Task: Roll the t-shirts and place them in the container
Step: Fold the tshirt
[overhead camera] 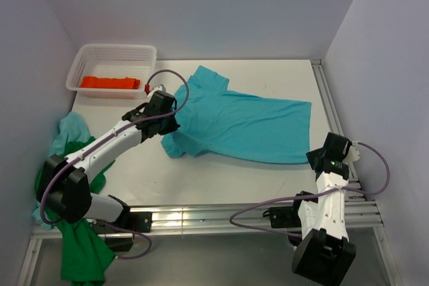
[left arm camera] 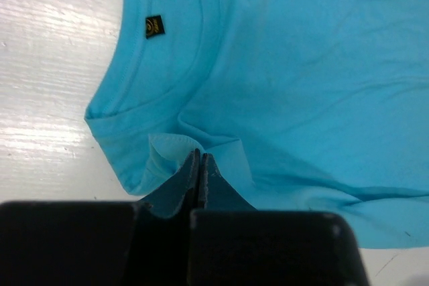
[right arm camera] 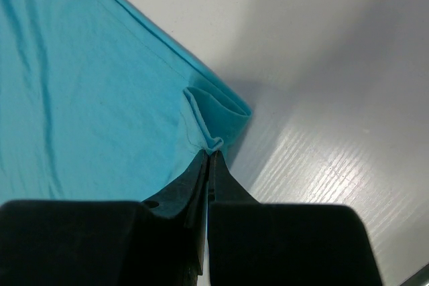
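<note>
1. We see the left end effector [left arm camera: 201, 157] with its two dark fingers pressed together, pinching a small raised fold of the turquoise t-shirt [left arm camera: 301, 65].
2. That pinch sits at the shoulder edge just beside the neckline [left arm camera: 194, 65]. A small black label [left arm camera: 154, 27] with a yellow mark shows inside the collar.
3. The right end effector [right arm camera: 209, 155] is likewise clamped tight. It grips a puckered bit of turquoise cloth at the hem corner, where the fabric curls up into a little loop.
4. From the top view, the turquoise t-shirt lies spread nearly flat across the middle of the white worktop [overhead camera: 221, 179]. Its collar end is to the left, at the left end effector, and its hem is to the right, with the near hem corner at the right end effector. One sleeve points to the far side, the other toward the near side.
5. Further out, a white mesh basket [overhead camera: 151, 65] stands in the far left corner of the worktop, with the orange t-shirt [overhead camera: 110, 83] folded inside it.
6. At the left edge the pale blue t-shirt [overhead camera: 70, 132] lies crumpled, partly behind the left arm.
7. The dark green t-shirt [overhead camera: 84, 252] hangs over the near left edge by the left arm's base.
</note>
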`<action>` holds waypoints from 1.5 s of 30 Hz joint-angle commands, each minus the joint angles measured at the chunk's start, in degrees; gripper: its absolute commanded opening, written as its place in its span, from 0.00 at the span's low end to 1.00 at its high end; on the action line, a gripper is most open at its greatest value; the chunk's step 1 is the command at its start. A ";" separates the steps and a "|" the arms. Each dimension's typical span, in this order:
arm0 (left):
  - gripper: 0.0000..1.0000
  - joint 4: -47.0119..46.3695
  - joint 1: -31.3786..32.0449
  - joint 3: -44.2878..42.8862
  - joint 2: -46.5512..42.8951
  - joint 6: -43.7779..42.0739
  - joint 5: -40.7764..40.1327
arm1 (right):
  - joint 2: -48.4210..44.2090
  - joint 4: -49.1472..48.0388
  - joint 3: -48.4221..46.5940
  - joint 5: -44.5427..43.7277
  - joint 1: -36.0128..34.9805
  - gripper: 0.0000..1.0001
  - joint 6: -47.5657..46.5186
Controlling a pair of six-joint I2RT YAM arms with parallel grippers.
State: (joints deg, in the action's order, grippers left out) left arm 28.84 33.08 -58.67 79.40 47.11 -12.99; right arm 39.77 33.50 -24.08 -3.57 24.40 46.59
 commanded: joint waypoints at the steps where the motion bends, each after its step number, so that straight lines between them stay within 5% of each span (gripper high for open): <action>1: 0.00 0.60 -1.70 -3.28 0.50 -2.81 2.09 | 2.58 -3.35 -3.35 -0.56 0.21 0.00 -1.58; 16: 0.00 4.29 -4.69 -10.40 7.00 -6.15 3.15 | 10.76 -8.88 -6.60 2.43 0.12 0.00 -4.40; 45: 0.00 3.24 -8.56 -11.29 15.70 -6.42 6.40 | 30.28 -15.04 -15.30 4.80 -1.81 0.01 -5.37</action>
State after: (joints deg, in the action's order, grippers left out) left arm 32.45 24.97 -67.37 94.70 41.30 -6.85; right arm 69.01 20.73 -35.77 2.20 23.35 40.82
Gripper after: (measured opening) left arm 0.015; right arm 0.009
